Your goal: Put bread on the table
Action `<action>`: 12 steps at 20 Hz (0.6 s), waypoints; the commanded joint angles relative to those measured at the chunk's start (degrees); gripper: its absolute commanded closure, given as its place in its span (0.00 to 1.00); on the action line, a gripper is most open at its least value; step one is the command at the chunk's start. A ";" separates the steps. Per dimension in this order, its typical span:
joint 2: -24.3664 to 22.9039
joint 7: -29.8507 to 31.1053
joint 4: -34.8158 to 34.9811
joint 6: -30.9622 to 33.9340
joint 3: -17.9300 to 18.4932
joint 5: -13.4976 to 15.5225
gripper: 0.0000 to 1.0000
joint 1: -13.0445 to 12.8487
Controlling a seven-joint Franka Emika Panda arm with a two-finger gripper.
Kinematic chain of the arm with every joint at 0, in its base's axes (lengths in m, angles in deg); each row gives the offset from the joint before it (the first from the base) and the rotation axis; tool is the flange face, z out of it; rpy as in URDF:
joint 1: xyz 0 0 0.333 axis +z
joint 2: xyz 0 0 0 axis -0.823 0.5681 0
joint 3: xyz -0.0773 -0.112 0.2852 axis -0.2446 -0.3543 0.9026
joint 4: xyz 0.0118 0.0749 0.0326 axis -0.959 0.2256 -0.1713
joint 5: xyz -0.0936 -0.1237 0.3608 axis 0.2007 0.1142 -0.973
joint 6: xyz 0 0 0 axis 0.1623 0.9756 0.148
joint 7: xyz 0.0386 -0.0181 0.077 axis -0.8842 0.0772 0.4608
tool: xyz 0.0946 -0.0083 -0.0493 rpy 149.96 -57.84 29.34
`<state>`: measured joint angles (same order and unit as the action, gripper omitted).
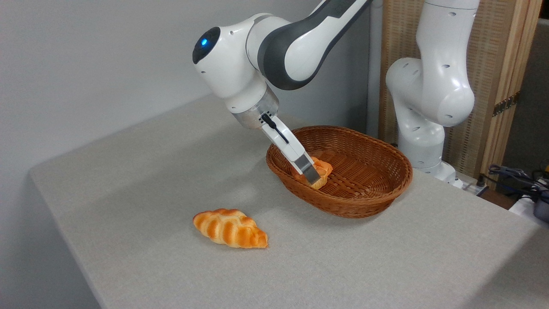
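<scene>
One bread (322,168) in basket (364,189), end effector (313,175) gripping; axis unclear

We find no writing, label, brand mark, number or sign that we can read anywhere in this view.
</scene>
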<state>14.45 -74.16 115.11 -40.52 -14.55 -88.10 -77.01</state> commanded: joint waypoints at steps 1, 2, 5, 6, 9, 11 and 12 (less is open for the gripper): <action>-0.81 -1.07 -0.68 2.51 0.42 -0.98 0.79 -0.70; -1.08 -1.16 -0.77 2.78 0.42 -1.07 0.79 -0.70; -1.69 -3.26 -2.43 5.58 0.51 -0.98 0.79 -0.70; -1.69 -3.44 -2.87 6.29 0.51 -0.98 0.79 -0.70; -1.78 -3.62 -5.51 8.14 0.59 -0.98 0.77 -0.61; -1.78 -4.14 -7.61 8.49 0.68 -0.98 0.77 -0.61; -1.78 -4.93 -8.23 8.67 0.77 -0.89 0.77 -0.61</action>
<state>12.78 -76.64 110.97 -34.34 -14.58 -88.10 -77.03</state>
